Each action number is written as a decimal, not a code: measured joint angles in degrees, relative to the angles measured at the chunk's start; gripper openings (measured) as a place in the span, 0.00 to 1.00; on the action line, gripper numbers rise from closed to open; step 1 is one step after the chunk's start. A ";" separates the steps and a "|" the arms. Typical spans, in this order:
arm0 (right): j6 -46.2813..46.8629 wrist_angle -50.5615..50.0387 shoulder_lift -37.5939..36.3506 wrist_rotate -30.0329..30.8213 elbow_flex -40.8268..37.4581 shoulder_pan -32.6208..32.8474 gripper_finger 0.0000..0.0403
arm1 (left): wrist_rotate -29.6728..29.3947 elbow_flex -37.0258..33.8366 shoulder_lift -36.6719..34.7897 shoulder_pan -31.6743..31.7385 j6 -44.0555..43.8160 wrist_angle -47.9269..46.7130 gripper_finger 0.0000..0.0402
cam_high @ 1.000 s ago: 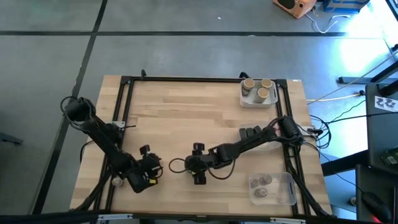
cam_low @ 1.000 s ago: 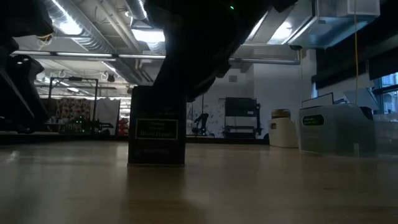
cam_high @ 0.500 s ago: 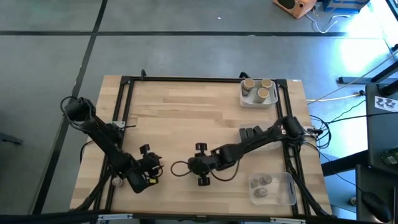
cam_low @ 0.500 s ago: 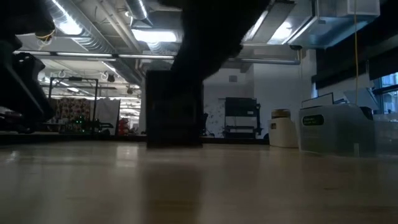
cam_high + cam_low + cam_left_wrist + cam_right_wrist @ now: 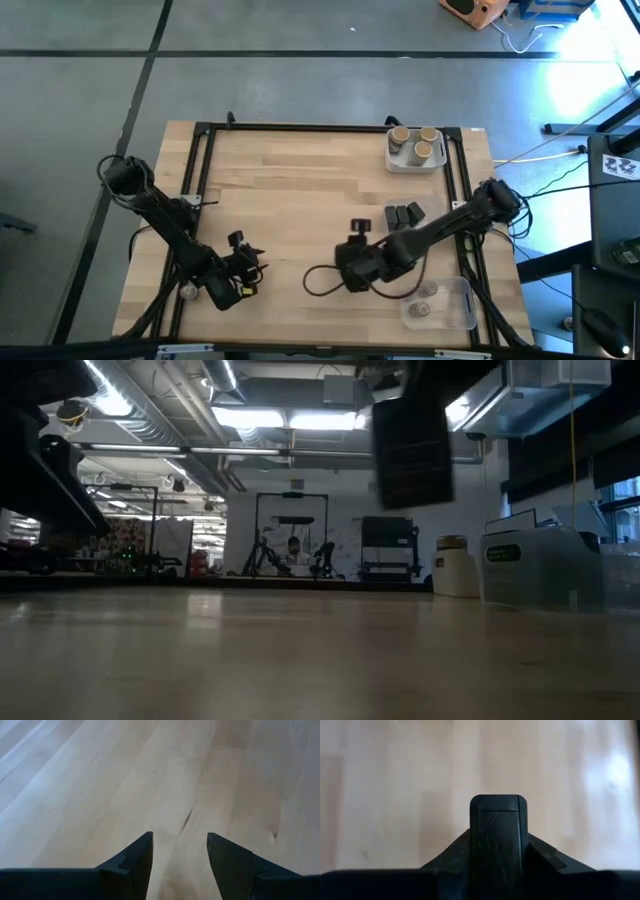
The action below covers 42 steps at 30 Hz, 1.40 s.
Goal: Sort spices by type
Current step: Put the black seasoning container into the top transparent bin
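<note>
1. Clearly no readable writing on the dark grey block (image 5: 496, 845) clamped between the right tool's (image 5: 357, 262) fingers.
2. Held clear above the tabletop (image 5: 290, 190), near three more dark blocks (image 5: 404, 214).
3. Tan-topped jars (image 5: 415, 142) in the far tray (image 5: 392, 160); silver ones (image 5: 421, 306) in the near tray (image 5: 462, 308).
4. Left tool (image 5: 179, 854) fingers apart, empty, at near left.

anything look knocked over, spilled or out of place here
Nothing stands out. Tan jars sit upright in their tray, silver ones in theirs, dark blocks grouped in a clear tray. The right gripper holds one dark block aloft.
</note>
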 joint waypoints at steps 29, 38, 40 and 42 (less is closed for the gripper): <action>33.46 -7.32 -39.94 1.45 -37.41 7.16 0.31 | -0.15 0.00 0.00 1.44 0.86 -0.05 0.42; 35.98 -3.12 -39.93 3.51 -45.87 7.68 0.31 | -0.17 -0.02 0.00 4.22 2.00 0.01 0.42; 35.83 -0.70 -39.93 3.76 -47.40 7.68 0.31 | -0.17 -0.02 0.00 4.53 2.02 0.05 0.42; 35.65 1.29 -39.93 4.19 -48.92 7.68 0.32 | -0.17 -0.02 0.00 4.62 2.01 0.14 0.42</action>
